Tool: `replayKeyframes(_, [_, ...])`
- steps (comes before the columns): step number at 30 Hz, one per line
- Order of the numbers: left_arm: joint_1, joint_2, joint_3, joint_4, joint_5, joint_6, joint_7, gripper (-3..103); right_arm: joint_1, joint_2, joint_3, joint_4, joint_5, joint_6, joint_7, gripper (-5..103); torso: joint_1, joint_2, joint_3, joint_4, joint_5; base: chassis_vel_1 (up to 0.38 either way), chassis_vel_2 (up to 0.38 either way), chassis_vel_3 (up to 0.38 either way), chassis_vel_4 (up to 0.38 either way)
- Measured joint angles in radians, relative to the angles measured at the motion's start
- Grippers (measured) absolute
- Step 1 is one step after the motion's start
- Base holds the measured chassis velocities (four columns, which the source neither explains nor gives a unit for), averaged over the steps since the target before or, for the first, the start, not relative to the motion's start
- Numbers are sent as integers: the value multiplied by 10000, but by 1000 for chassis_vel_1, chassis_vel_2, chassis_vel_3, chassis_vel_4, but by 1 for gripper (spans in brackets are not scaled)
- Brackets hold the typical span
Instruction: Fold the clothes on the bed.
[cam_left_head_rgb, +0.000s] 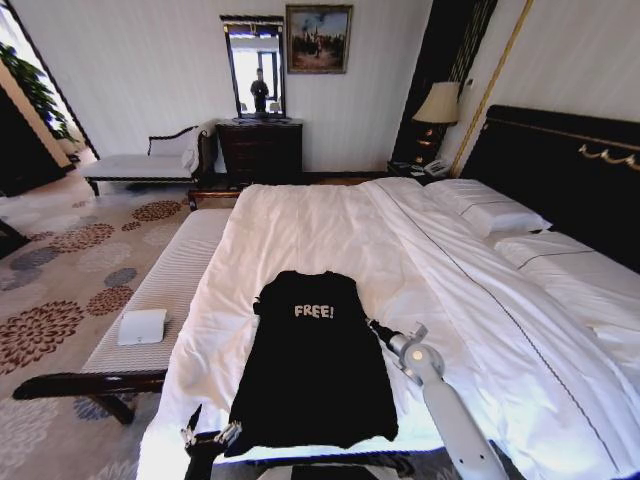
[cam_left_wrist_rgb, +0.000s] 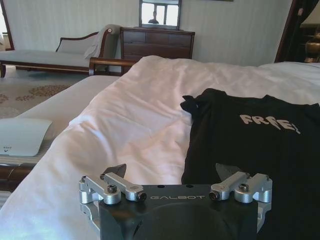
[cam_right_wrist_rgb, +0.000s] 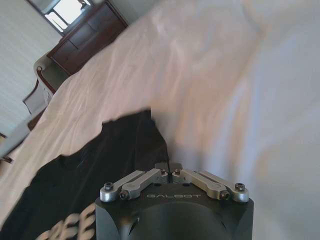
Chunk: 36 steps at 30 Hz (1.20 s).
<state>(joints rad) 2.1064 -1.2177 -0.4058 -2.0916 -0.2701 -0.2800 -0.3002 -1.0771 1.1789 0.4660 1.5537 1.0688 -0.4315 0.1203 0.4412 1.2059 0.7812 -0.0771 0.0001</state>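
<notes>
Black "FREE!" T-shirt (cam_left_head_rgb: 312, 365) lies flat on the bed (cam_left_head_rgb: 330, 230), its long axis running from hem, near the robot, to collar. Left gripper (cam_left_head_rgb: 205, 435), fingers spread wide, sits at the hem corner. Right gripper (cam_left_head_rgb: 375, 327), fingers pinched narrow, touches the shirt's right edge near the sleeve.

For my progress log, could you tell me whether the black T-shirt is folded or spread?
Spread: the black T-shirt lies flat on the bed, lettering up, full length showing.

T-shirt (cam_left_head_rgb: 312, 365) flat on the bed (cam_left_head_rgb: 330, 225).
Bench (cam_left_head_rgb: 165, 290) left of the bed; pillows (cam_left_head_rgb: 497, 215) to its right.
</notes>
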Motion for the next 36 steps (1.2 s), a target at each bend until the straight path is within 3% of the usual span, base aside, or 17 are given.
replayKeyframes(3, [11,-19,12,-15,19,-29,0,100,305,-608,-99,-21,-615,249,-162,0,0,0,0,0,-1,0,0,0,0])
replayKeyframes(11, [78,-45,39,-36,99,-82,0,100,1114,-1416,-515,-829,-1598,852,-542,0,0,0,0,0,2,0,0,0,0])
replayKeyframes(23, [145,-84,35,-92,179,-88,9,100,1994,-1563,-1121,-1931,-2302,1064,-706,0,0,0,0,0,-1,0,0,0,0])
replayKeyframes(31, [130,-33,12,-97,199,-66,18,100,2115,-1224,-1260,-2222,-2343,394,-263,-3,0,-1,0,1,-1,0,0,0,0])
replayKeyframes(33, [55,45,-7,-97,138,-11,23,100,1974,-1195,-1256,-2220,-2474,59,-11,8,0,0,0,1,-1,0,0,0,0])
replayKeyframes(35, [2,92,-33,-104,88,26,23,100,1894,-1194,-1228,-2207,-2525,-56,96,8,0,0,0,1,0,0,0,0,0])
replayKeyframes(36, [-74,155,-65,-124,3,80,25,100,1801,-1197,-1169,-2174,-2554,-145,194,13,0,-1,0,0,-2,0,0,0,0])
